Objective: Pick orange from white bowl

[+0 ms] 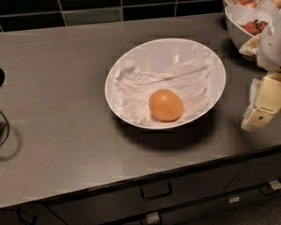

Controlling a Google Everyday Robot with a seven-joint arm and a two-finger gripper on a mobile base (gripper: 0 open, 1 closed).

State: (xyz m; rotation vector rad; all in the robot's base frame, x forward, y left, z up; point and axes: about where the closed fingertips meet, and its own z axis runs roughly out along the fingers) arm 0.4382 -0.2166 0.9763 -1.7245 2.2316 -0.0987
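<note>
The orange [166, 105] is smooth and round. It lies on crumpled white paper in the front part of the large, shallow white bowl [131, 57], which stands in the middle of the grey counter. My gripper [260, 112], cream-coloured under a white arm housing, hangs at the right edge of the view. It is to the right of the bowl, beyond its rim, apart from the orange, and holds nothing that I can see.
A smaller white bowl [235, 19] with red and mixed food stands at the back right, just behind the arm. A dark tiled wall [88, 11] runs along the back. The counter's front edge [131, 184] has drawers with handles [156, 192] below. A dark curved object [3, 127] sits at the far left.
</note>
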